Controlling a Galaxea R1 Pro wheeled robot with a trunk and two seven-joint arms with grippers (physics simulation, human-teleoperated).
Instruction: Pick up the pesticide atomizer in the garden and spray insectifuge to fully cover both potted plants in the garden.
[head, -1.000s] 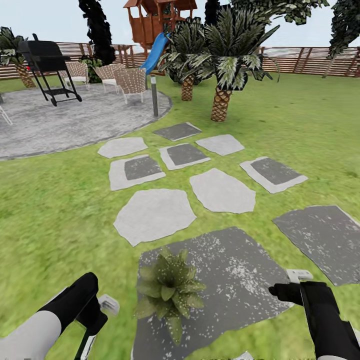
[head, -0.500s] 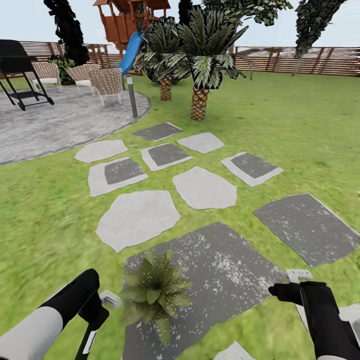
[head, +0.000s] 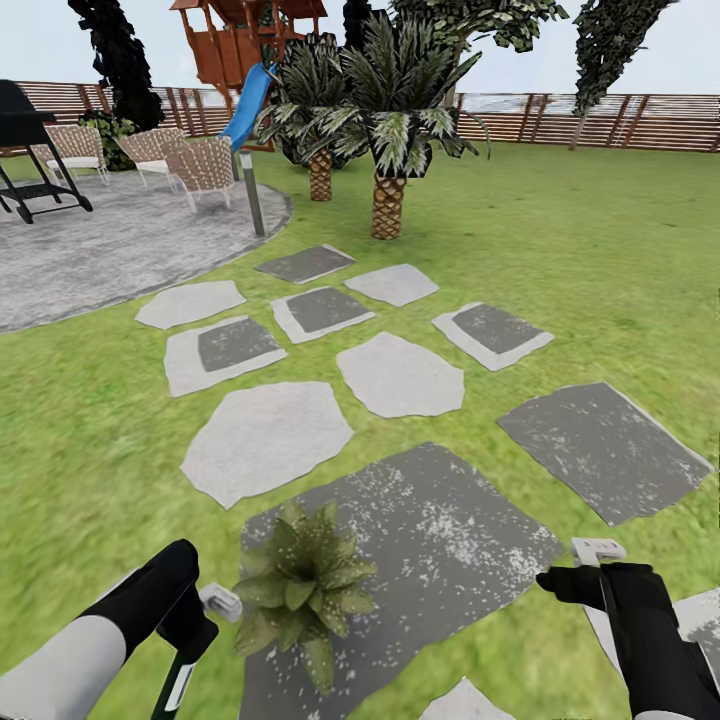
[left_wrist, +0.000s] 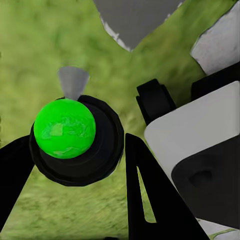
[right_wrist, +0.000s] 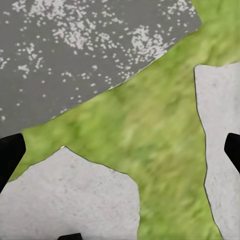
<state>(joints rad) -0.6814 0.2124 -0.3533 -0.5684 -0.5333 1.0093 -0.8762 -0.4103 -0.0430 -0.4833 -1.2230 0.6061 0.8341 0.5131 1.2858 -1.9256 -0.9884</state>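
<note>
While my left claw (left_wrist: 70, 165) pinches the sprayer (left_wrist: 65, 128), my right claw (right_wrist: 120, 150) hangs spread over grass (right_wrist: 160, 125); a potted plant (head: 300, 585) sits on the speckled slab (head: 450, 540).

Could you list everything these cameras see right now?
Potted plant: one, green leaves, on the speckled dark slab near the robot.
Stepping stones: about a dozen, grey and white, across the lawn.
Patio: one, grey, round, far left.
Wicker chairs: three, tan, on the patio.
Grill: one, black, patio's left edge.
Bollard lamp: one, grey, patio's rim.
Palms: two, beyond the stones.
Play tower: one, brown with blue slide, behind the palms.
Fence: brown, slatted, along the back.
Left gripper: black fingers either side of a black round thing with a green top.
Right gripper: black, open, over grass and stones.
</note>
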